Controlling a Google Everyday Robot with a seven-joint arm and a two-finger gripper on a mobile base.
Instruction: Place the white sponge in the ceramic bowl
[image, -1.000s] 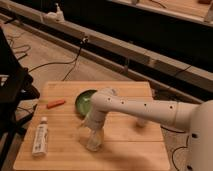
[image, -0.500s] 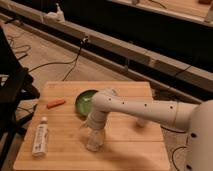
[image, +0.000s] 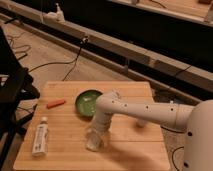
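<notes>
The ceramic bowl (image: 88, 103) is a shallow glossy green dish near the middle of the wooden table (image: 60, 155). My white arm reaches in from the right and bends down in front of the bowl. My gripper (image: 95, 141) points down at the table just in front of the bowl, a little to its right. A pale shape at the gripper's tip may be the white sponge; I cannot make it out apart from the gripper.
A white tube with a label (image: 40, 138) lies at the front left of the table. A small orange object (image: 56, 103) lies left of the bowl. A black chair (image: 12, 90) stands at the left. Cables run over the floor behind.
</notes>
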